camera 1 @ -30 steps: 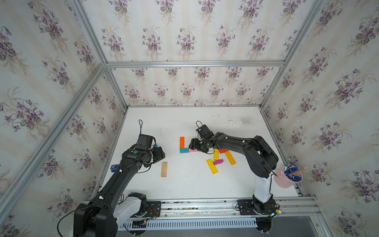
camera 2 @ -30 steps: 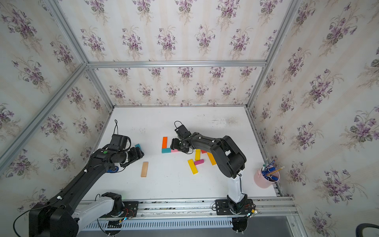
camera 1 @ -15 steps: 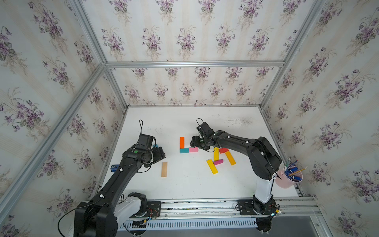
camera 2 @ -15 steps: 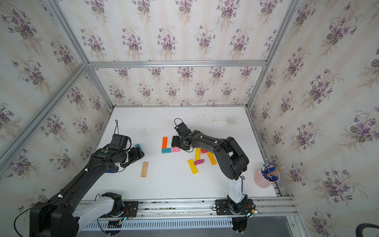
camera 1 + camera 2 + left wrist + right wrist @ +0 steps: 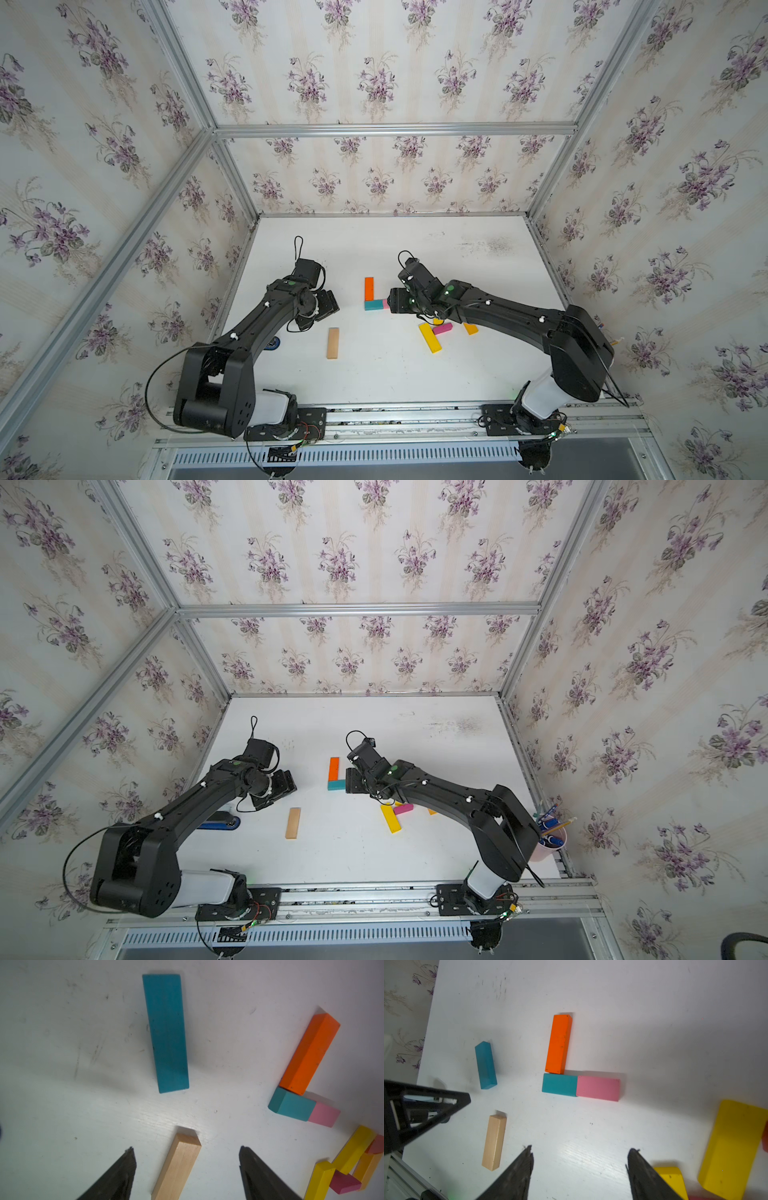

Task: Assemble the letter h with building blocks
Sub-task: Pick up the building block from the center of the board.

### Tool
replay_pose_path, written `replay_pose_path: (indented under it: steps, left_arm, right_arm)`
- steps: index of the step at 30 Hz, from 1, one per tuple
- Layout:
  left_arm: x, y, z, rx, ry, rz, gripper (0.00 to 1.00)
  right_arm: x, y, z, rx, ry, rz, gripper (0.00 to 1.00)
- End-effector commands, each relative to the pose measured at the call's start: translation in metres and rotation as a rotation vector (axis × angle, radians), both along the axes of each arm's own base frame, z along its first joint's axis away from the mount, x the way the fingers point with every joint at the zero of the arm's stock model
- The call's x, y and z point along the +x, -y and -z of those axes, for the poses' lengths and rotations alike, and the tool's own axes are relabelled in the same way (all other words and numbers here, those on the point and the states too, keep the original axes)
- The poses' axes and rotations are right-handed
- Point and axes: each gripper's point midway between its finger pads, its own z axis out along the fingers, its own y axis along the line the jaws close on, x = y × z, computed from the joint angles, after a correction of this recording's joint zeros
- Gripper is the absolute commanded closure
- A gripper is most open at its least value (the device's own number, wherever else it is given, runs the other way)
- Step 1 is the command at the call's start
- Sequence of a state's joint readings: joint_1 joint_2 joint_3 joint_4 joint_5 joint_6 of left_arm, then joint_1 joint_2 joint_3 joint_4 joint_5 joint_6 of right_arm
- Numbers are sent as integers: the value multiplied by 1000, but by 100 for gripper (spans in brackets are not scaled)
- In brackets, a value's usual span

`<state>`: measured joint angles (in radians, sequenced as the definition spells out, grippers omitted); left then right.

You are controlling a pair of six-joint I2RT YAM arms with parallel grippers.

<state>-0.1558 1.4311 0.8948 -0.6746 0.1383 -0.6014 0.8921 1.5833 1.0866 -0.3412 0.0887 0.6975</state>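
Right wrist view. Reader: Which pieces made up the figure?

Legend: An orange block [image 5: 559, 1044] stood with one end against a short teal block [image 5: 559, 1084]. A pink block [image 5: 598, 1088] touched that teal piece end to end, in line with it. The three formed an L, flat on the white table [image 5: 415, 249]. In both top views the group lay near the centre of the frame, a little below the middle.

Reader: Where were the loose pieces?

Legend: A long teal block [image 5: 166, 1032] lay alone, well apart from the L; both wrist views showed it. In both top views a plain wood block [image 5: 333, 343] lay to the lower left of the group. To the lower right, a yellow block [image 5: 429, 338] touched a magenta block [image 5: 442, 329], with an amber block [image 5: 470, 328] near them, partly hidden under the right arm [image 5: 511, 316].

Reader: How did each gripper stand?

Legend: The left gripper [image 5: 186, 1148] was spread wide and held nothing; the end of the plain wood block showed between its fingers without contact. The right gripper [image 5: 580, 1148] was likewise wide and empty, over bare table near the pink block.
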Motion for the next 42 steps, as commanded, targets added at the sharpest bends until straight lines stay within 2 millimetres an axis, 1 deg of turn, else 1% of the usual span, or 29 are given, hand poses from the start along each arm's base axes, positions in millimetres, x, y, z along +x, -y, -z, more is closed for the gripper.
replay_pose_path:
  steps: [1,3,6,10,11,14,15,18,21,23,25,29,33,35,36,37,42]
  left_arm:
    - [13,-14,13,89,-27,-36,19]
    - [20,-16,24,109,-59,-37,21]
    - [26,-22,39,154,-109,-46,23]
    - [32,-30,50,207,-135,-51,27]
    - [32,-31,53,217,-141,-48,30]
    - [33,-32,58,227,-159,-34,44]
    - [33,-32,59,225,-159,-30,52]
    - [31,-31,60,222,-160,-12,68]
    - [29,-29,57,218,-159,9,80]
    - [26,-25,52,201,-154,24,86]
    - [24,-18,41,182,-127,43,91]
    - [19,3,8,158,-36,106,96]
    - [-1,33,-18,149,22,219,97]
    - [-16,48,-21,146,19,285,97]
    - [-24,57,-29,133,44,316,97]
    - [-32,64,-30,127,43,343,97]
    - [-66,91,-26,88,40,436,97]
  right_arm:
    - [-12,13,0,15,6,40,27]
    - [-19,21,1,34,0,51,27]
    - [-25,28,0,36,0,56,27]
    - [-25,33,-6,36,14,62,27]
    - [-26,33,-7,37,15,61,27]
    - [-25,32,-13,47,24,61,27]
    - [-25,32,-15,51,26,61,27]
    - [-23,31,-22,61,39,64,27]
    - [-22,35,-27,66,48,78,27]
    - [-22,41,-30,60,45,89,27]
    - [-20,49,-31,57,37,110,27]
    - [-10,62,-40,47,31,142,27]
    - [-2,72,-57,49,64,172,27]
    - [-1,75,-65,69,77,181,27]
    - [-1,76,-67,76,78,185,27]
    - [-2,77,-69,80,82,186,27]
    - [-3,79,-69,78,74,190,27]
